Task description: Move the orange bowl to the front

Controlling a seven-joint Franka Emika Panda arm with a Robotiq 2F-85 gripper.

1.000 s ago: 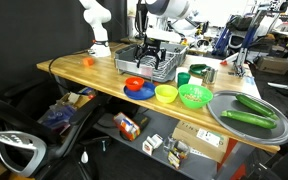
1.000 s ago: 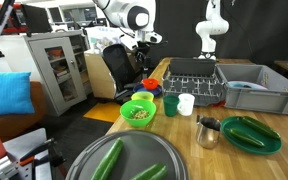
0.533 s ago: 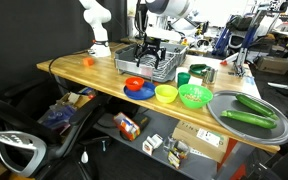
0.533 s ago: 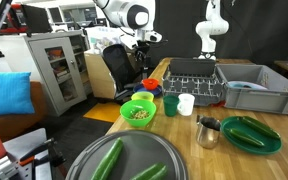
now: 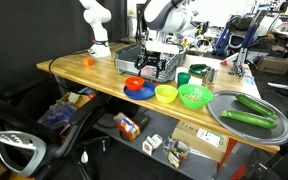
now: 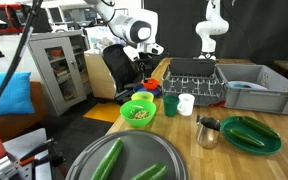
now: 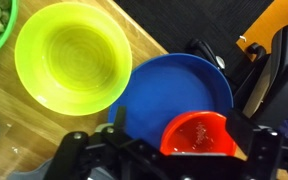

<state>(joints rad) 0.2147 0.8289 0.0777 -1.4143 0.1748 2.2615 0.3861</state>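
Observation:
The orange bowl point(image 7: 189, 132) sits on a blue plate point(image 7: 174, 85) near the table's edge; it also shows in both exterior views point(image 5: 134, 83) point(image 6: 152, 85). My gripper point(image 7: 180, 140) is open and hangs just above the bowl. One finger is left of the bowl and apart from it; the other is at its right rim. In both exterior views the gripper point(image 5: 150, 68) point(image 6: 150, 70) is low over the plate. The yellow bowl point(image 7: 72, 55) lies next to the plate.
A green bowl point(image 5: 194, 96) stands beyond the yellow bowl point(image 5: 165, 94). A grey dish rack point(image 5: 150, 60) is right behind the plate. A round grey tray with cucumbers point(image 5: 224, 115), a green cup point(image 5: 183, 78) and a metal cup point(image 5: 208, 74) stand farther along.
The arm has moved down and a little toward the table edge, bringing the open gripper closer over the orange bowl. The bowls have not moved.

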